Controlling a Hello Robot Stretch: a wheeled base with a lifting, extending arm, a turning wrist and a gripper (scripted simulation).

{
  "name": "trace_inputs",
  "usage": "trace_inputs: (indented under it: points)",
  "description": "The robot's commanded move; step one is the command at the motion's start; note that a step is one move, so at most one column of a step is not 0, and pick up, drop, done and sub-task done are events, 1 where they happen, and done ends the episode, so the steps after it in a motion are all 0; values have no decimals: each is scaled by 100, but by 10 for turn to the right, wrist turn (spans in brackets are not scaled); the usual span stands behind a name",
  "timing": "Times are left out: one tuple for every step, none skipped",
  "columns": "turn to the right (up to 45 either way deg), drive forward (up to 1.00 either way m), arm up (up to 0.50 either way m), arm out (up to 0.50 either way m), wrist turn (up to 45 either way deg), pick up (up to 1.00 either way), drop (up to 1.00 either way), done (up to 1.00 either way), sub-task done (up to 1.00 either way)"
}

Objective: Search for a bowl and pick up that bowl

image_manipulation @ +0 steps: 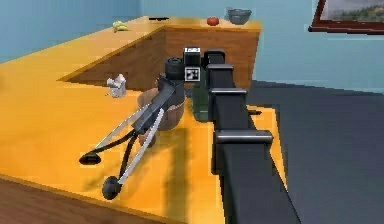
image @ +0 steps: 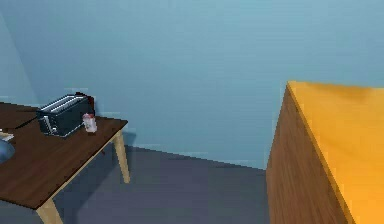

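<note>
Arm side view. The arm (image_manipulation: 243, 150) runs up from 6 o'clock toward centre, over an orange counter (image_manipulation: 55, 110). Two white marker squares (image_manipulation: 192, 62) sit at its far end, just above centre. The gripper (image_manipulation: 99, 172) points from there toward 8 o'clock, its thin fingers (image_manipulation: 128, 138) stretched low across the counter top. Only bare orange surface shows at and behind the fingertips, so it holds nothing. Cannot tell how wide the fingers are set.

Behind the gripper's dark body is a brown rounded thing (image_manipulation: 172, 112) on the counter; its shape is too hidden to name. Just beside it, toward 3 o'clock, a dark green bottle-like thing (image_manipulation: 201, 100) stands against the arm's edge. A small pale thing (image_manipulation: 117, 85) sits on the counter at 10 o'clock from the gripper body, apart from it.

Bowl (image_manipulation: 238, 15): grey-blue, on the far run of the counter at 12 o'clock, well apart from the gripper. A red round thing (image_manipulation: 212, 20) is just beside it on the 9 o'clock side. A yellow-green thing (image_manipulation: 120, 25) lies farther along at 11 o'clock. A framed picture (image_manipulation: 350, 14) hangs on the wall at 1 o'clock.

Forward view. A dark wooden table (image: 50, 165) is at 8 o'clock, carrying a toaster (image: 63, 115) with a small red-and-white container (image: 90, 123) just beside it. The orange counter fills 4 o'clock. There is a blue wall (image: 200, 60) behind and dark floor (image: 190, 190) between.
</note>
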Motion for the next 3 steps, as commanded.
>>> trace_inputs:
  points:
    - [0, 0, 0, 0, 450, 0, 0, 0, 0]
    - [0, 0, 0, 0, 450, 0, 0, 0, 0]
    - [0, 0, 0, 0, 210, 0, 0, 0, 0]
